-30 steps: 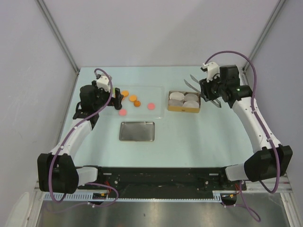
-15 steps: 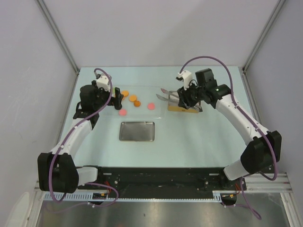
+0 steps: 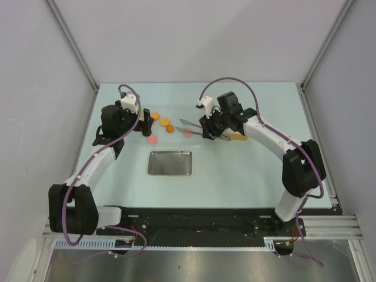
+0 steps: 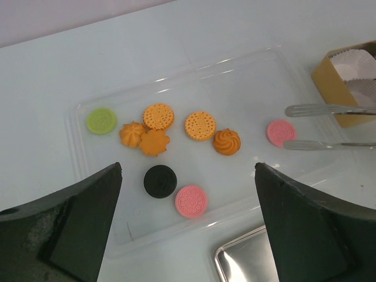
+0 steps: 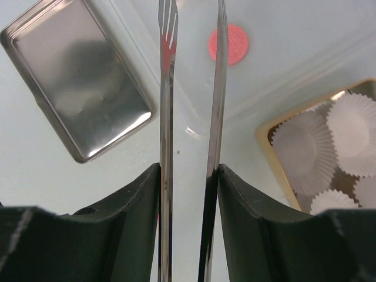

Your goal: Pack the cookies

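Your left pincer (image 4: 188, 170) hangs wide open over the left end of the clear tray (image 4: 75, 141) on the desk (image 3: 247, 170), cookies (image 4: 200, 125) scattered just beyond it, while your right pincer (image 5: 189, 170) grips tongs (image 5: 167, 88) whose parted tips hover by the pink cookie (image 5: 228, 43) at the tray's right end, between steel tin (image 5: 76, 88) and cup box (image 5: 264, 138)

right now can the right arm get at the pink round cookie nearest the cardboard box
Probably yes: the right gripper holds metal tongs with tips apart just beside the pink round cookie in the clear plastic tray, and nothing lies between them.
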`<action>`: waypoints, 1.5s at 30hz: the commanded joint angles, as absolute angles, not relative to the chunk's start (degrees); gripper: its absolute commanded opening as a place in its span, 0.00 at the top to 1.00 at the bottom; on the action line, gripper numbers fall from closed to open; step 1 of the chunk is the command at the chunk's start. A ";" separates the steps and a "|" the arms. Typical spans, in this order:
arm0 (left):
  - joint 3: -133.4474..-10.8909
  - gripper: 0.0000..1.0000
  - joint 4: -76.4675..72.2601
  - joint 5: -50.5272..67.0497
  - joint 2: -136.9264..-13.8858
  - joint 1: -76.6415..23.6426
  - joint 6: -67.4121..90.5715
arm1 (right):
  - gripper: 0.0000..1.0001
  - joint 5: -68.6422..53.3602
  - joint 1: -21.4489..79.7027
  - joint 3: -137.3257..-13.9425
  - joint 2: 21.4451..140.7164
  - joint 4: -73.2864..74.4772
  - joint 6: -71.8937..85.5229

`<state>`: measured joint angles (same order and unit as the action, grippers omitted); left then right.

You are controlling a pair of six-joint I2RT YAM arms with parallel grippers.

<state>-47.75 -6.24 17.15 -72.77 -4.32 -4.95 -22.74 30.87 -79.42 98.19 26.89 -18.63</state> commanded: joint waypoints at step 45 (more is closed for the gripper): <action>-46.50 0.00 -10.20 19.95 -75.59 -4.13 -5.27 | 0.46 -3.16 38.05 -98.17 124.19 19.15 2.72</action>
